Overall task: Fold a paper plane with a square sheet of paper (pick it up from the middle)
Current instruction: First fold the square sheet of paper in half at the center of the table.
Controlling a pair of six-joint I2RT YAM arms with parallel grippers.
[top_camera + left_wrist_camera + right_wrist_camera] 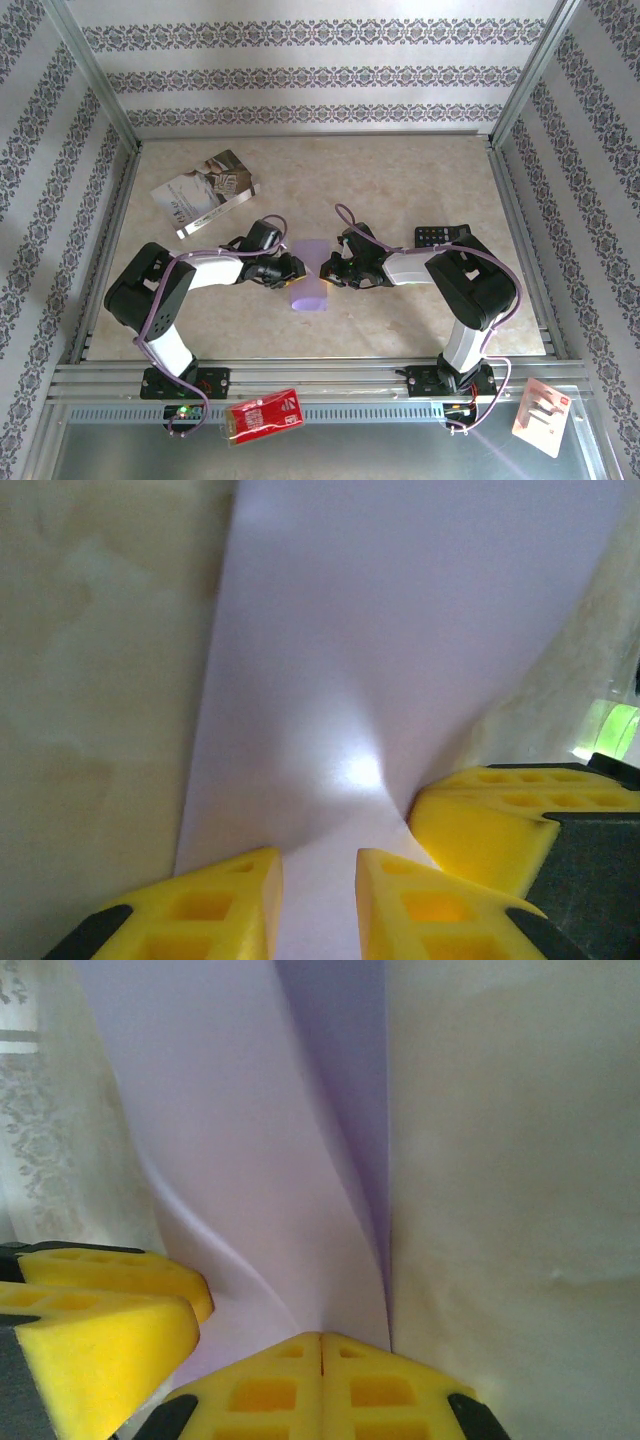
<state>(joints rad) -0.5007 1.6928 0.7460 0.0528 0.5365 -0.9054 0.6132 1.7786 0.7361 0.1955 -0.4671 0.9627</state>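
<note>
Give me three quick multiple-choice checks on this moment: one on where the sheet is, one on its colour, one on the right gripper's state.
1. Where is the square sheet of paper?
A. on the booklet
B. between the left gripper and the right gripper
C. under the calculator

2. What colour is the sheet?
A. pale lilac
B. red
C. white

3. How do the right gripper's jaws stand?
A. wide apart
B. a narrow gap
C. shut together

Key:
1 B, the top view shows the sheet in the gap between the two grippers.
2 A, it reads lilac in the top view and both wrist views.
3 C, the right wrist view shows the yellow fingertips meeting with no gap, at the sheet's edge.
</note>
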